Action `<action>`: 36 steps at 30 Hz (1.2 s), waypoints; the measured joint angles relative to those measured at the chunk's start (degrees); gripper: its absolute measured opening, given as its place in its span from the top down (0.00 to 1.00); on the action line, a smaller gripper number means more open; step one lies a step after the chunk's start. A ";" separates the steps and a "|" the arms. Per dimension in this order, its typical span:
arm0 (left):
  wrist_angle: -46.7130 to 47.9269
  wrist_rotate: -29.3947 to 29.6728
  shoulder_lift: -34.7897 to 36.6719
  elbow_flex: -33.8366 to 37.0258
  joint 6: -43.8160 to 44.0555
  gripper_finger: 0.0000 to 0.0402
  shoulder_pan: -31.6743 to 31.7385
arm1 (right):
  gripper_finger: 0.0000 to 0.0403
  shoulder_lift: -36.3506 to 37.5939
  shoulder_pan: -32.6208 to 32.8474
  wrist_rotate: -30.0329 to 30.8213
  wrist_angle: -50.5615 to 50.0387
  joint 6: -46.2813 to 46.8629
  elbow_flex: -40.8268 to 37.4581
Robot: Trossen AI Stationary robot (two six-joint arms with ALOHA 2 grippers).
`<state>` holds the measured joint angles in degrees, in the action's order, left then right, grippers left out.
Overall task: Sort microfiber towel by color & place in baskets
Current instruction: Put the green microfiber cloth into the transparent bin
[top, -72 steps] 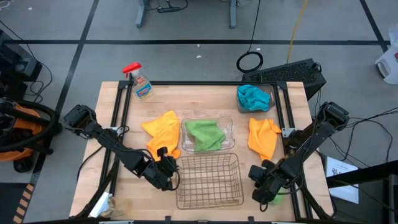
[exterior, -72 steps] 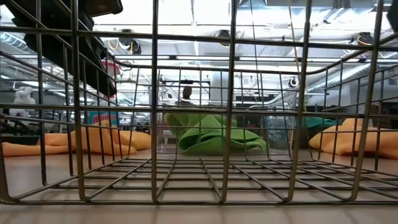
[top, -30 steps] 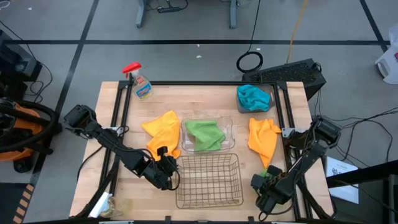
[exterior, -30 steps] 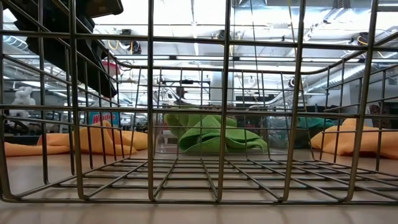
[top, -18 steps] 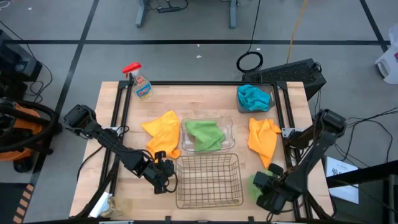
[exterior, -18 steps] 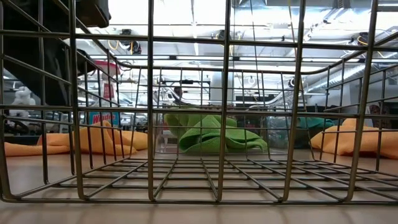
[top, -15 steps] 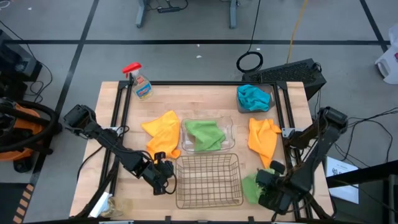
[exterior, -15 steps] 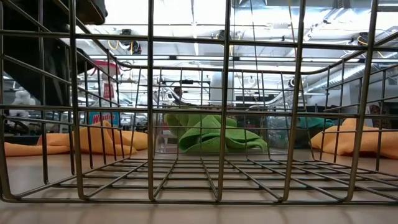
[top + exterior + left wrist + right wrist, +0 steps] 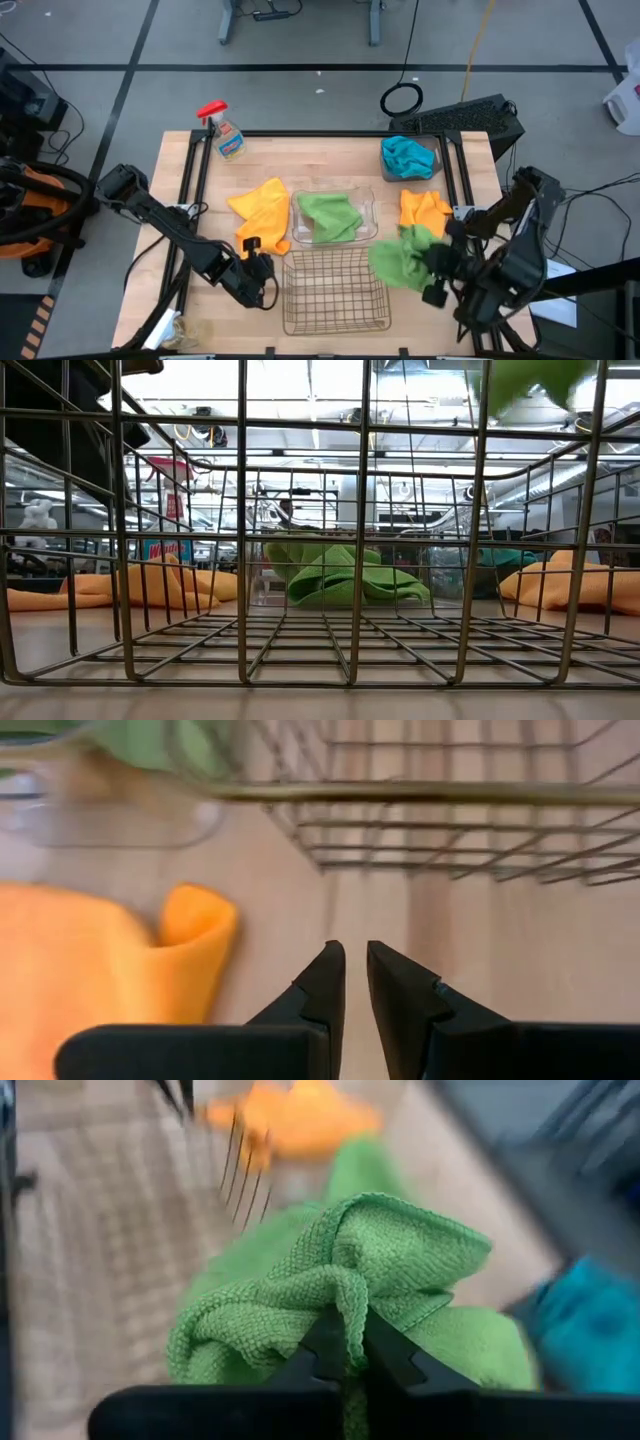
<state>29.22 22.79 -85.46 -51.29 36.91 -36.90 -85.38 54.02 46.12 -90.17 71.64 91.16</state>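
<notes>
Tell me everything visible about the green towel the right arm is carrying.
The lime green towel is a soft looped microfiber cloth, crumpled and bunched, pinched along a fold by the right end effector. It hangs in the air, off the table, over the right edge of the wire basket, touching only the end effector's fingers. Its lower folds droop loosely.

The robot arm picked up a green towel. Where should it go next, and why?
Probably toward the clear basket. The right gripper is shut on a lime green towel, lifted beside the wire basket, and the clear basket already holds another green towel. Same colours go together. The left gripper waits by the wire basket.
</notes>
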 joint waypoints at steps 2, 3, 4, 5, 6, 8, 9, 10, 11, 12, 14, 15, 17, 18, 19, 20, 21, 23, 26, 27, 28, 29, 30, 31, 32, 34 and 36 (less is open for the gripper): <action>1.04 1.70 0.24 0.02 -0.09 0.86 -0.01 | 1.00 -0.05 -1.34 5.17 0.18 -5.25 1.66; 1.01 2.46 0.27 0.02 -0.29 0.86 -0.01 | 1.00 -0.14 -2.13 6.87 0.30 -7.57 2.27; 1.26 3.10 0.27 0.02 -0.33 0.86 -0.01 | 1.00 -0.14 -3.25 8.25 0.21 -9.75 2.79; 1.84 3.72 0.25 0.02 -0.35 0.86 0.01 | 1.00 -0.11 -4.45 9.56 0.40 -12.05 3.18; 2.05 4.34 0.25 0.04 -0.37 0.86 0.01 | 1.00 -0.05 -5.83 10.68 0.69 -14.51 3.43; 1.60 5.31 0.25 0.04 -0.87 0.86 -0.01 | 1.00 -0.09 -8.95 10.91 1.28 -19.68 4.01; 1.55 5.85 0.25 0.04 -1.28 0.86 -0.01 | 1.00 -0.10 -10.57 10.79 2.03 -22.24 4.15; 1.45 6.33 0.25 0.04 -1.41 0.86 -0.01 | 1.00 -0.12 -12.41 10.64 2.99 -24.95 4.26; 1.23 6.84 0.25 0.04 -1.44 0.86 -0.01 | 1.00 -0.11 -14.13 10.40 4.43 -27.91 4.31; 1.14 7.24 0.25 0.04 -1.45 0.86 0.01 | 1.00 -0.09 -15.95 9.59 6.10 -31.20 4.34; 1.23 7.88 0.25 0.04 -1.67 0.86 0.01 | 1.00 -0.10 -19.81 6.62 9.80 -38.11 4.34; 1.22 8.18 0.25 0.04 -1.70 0.86 0.01 | 1.00 -0.12 -21.74 5.12 11.95 -41.42 4.34; 1.29 9.22 0.25 0.04 -1.70 0.86 0.01 | 1.00 -0.12 -25.50 1.64 16.76 -48.15 4.34; 1.29 9.84 0.25 0.04 -1.71 0.86 0.01 | 1.00 -0.10 -27.28 -0.21 19.58 -51.42 4.19; 1.33 10.34 0.25 0.04 -1.72 0.86 0.01 | 1.00 -0.09 -28.97 -2.13 22.51 -54.55 3.91; 1.38 10.55 0.25 0.04 -1.81 0.86 0.01 | 1.00 -0.09 -30.59 -3.88 24.98 -57.20 3.49; 1.53 10.74 0.25 0.04 -1.93 0.86 0.04 | 1.00 -0.11 -32.07 -5.53 27.12 -59.55 2.95; 1.94 11.47 0.25 0.04 -2.58 0.86 0.04 | 1.00 -0.12 -34.94 -8.69 30.97 -63.25 1.59; 2.18 12.66 0.23 0.04 -2.87 0.86 0.07 | 1.00 -0.09 -39.34 -14.78 36.99 -65.96 -1.84; 2.65 13.01 0.23 0.04 -2.86 0.86 0.08 | 1.00 -0.10 -40.90 -16.58 38.60 -65.39 -3.28; 3.29 13.45 0.23 0.04 -2.85 0.86 0.12 | 1.00 -0.16 -42.37 -17.79 40.16 -63.37 -4.81; 3.73 13.80 0.23 0.04 -2.79 0.86 0.12 | 1.00 -0.16 -43.81 -18.84 41.63 -60.81 -6.31; 3.87 14.17 0.23 0.04 -2.78 0.86 0.12 | 0.99 -0.16 -45.16 -19.95 43.65 -58.91 -7.96; 3.89 14.66 0.23 0.04 -2.78 0.86 0.12 | 0.99 -0.14 -46.28 -20.86 45.80 -57.78 -9.55; 3.91 15.18 0.23 0.04 -2.82 0.86 0.12 | 0.99 -0.14 -47.25 -21.88 48.22 -56.94 -11.34; 3.94 15.96 0.21 0.04 -2.82 0.86 0.16 | 0.99 -0.16 -48.60 -23.93 52.80 -55.43 -14.52; 3.98 16.57 0.21 0.04 -2.81 0.86 0.17 | 0.99 -0.16 -49.36 -26.17 57.28 -53.77 -17.19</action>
<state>33.20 39.36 -85.25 -51.24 34.10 -36.73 -85.54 4.66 19.95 -32.89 17.87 73.97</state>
